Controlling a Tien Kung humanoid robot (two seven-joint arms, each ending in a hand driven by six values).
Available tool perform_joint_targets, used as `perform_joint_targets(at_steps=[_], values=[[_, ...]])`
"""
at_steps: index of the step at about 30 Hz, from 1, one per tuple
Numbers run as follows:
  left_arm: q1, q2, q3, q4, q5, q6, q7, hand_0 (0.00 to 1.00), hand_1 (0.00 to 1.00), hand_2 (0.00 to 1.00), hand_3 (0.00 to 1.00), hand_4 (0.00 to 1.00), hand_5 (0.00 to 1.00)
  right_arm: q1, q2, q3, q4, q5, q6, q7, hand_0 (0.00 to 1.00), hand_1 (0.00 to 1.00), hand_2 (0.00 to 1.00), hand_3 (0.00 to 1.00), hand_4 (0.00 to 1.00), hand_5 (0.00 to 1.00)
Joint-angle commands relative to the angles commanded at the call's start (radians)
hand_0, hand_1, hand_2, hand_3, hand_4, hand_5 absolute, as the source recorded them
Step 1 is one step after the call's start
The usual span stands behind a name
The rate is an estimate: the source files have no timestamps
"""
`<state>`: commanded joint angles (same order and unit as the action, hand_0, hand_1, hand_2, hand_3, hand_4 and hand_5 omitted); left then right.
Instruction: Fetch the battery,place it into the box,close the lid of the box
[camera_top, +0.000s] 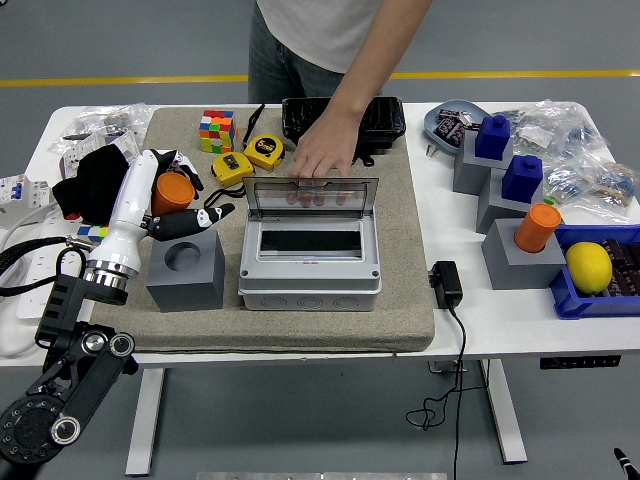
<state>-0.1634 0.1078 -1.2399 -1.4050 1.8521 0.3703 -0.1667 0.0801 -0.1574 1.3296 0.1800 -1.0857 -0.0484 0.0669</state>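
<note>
The robot's left arm (75, 370) is built of black jointed links with round silver bolt caps, meeting a ribbed chrome wrist collar. A white forearm shell leads to a left hand (172, 205) with black-and-white fingers. The person (330, 40) wears a white T-shirt and blue jeans.

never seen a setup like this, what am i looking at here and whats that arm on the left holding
This is a single picture from a camera mounted high on a humanoid robot, looking down over its white table. The black and white arm coming in from the lower left is the robot's own, and its left robot hand is curled around an orange battery-shaped cylinder, held above a grey block with a round hole. The right arm is out of the picture. In the middle, on a beige mat, sits a grey box. A person standing at the far side rests a hand on its clear lid, propping it up. Around it lie puzzle cubes, yellow tape measures, blue and grey blocks and a lemon.
</note>
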Motion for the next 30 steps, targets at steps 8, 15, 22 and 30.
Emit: perform_joint_targets(at_steps=[8, 15, 22, 30], values=[[-0.030, 0.043, 0.106, -0.035, 0.123, 0.032, 0.000, 0.030, 0.002, 0.029, 0.033, 0.998, 0.134, 0.006, -0.002, -0.002, 0.000, 0.003, 0.000, 0.001, 0.877, 0.841, 0.785, 0.828, 0.998, 0.998], [-0.064, 0.068, 0.238, -0.027, 0.167, 0.057, -0.002, 0.032, 0.002, 0.026, 0.028, 0.998, 0.202, 0.008, -0.004, 0.001, 0.000, 0.001, 0.000, 0.001, 0.877, 0.841, 0.785, 0.828, 0.998, 0.998], [-0.105, 0.074, 0.360, 0.004, 0.145, 0.071, -0.013, 0.030, 0.002, 0.024, 0.019, 0.998, 0.324, 0.008, -0.003, -0.001, 0.000, -0.003, 0.000, 0.000, 0.878, 0.841, 0.785, 0.828, 0.998, 0.998], [-0.155, 0.063, 0.451, 0.049, 0.092, 0.085, -0.023, 0.031, 0.002, 0.021, 0.016, 0.998, 0.376, 0.009, -0.003, 0.000, 0.000, -0.012, -0.001, -0.002, 0.877, 0.841, 0.785, 0.828, 0.998, 0.998]])
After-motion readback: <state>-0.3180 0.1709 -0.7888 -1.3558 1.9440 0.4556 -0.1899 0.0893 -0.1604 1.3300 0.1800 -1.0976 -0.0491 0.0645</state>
